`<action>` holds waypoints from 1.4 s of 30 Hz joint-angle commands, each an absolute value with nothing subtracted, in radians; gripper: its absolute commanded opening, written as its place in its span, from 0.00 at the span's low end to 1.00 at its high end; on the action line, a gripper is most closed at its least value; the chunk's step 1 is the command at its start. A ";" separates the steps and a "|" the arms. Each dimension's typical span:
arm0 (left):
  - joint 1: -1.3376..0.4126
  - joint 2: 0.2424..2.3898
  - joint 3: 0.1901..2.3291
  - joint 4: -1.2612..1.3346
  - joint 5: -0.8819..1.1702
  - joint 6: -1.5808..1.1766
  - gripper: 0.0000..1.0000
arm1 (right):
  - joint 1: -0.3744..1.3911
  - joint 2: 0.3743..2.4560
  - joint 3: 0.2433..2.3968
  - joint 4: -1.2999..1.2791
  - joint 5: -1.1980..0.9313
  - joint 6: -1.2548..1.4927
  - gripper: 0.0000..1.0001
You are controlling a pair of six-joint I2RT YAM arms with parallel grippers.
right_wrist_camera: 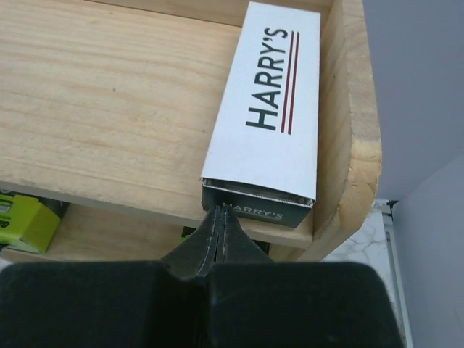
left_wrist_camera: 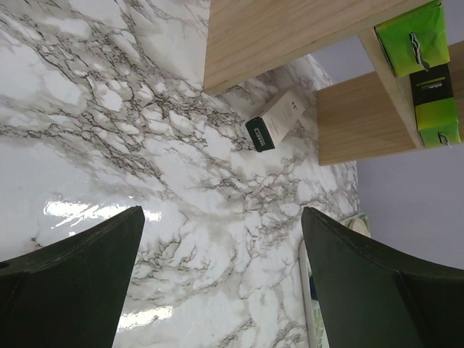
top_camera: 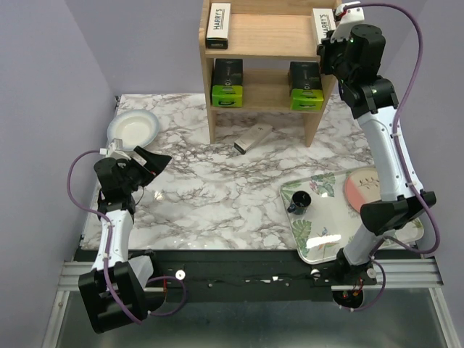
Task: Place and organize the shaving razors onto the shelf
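Note:
The wooden shelf (top_camera: 257,43) stands at the back. Its top tier holds one HARRY'S box at the left (top_camera: 217,25) and one at the right (top_camera: 321,22). The lower tier holds two black packs with lime-green ends (top_camera: 227,83) (top_camera: 305,85). A third HARRY'S box (top_camera: 253,138) lies on the table mostly under the shelf, also in the left wrist view (left_wrist_camera: 275,123). My right gripper (right_wrist_camera: 223,212) is shut and empty, its tips against the near dark end of the right box (right_wrist_camera: 264,109). My left gripper (left_wrist_camera: 221,239) is open and empty above the table's left side.
A white bowl (top_camera: 133,129) sits at the back left. A leaf-patterned tray (top_camera: 319,243) at the front right holds a black cup (top_camera: 299,201) and a pink plate (top_camera: 366,185). The shelf's right side panel (right_wrist_camera: 351,123) is right beside the box.

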State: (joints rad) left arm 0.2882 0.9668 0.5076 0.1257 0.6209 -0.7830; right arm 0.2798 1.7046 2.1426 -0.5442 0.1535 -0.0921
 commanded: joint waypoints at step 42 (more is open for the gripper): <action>0.324 0.943 0.482 0.104 0.609 -0.773 0.99 | 0.407 2.100 2.431 -0.170 0.735 -0.186 0.01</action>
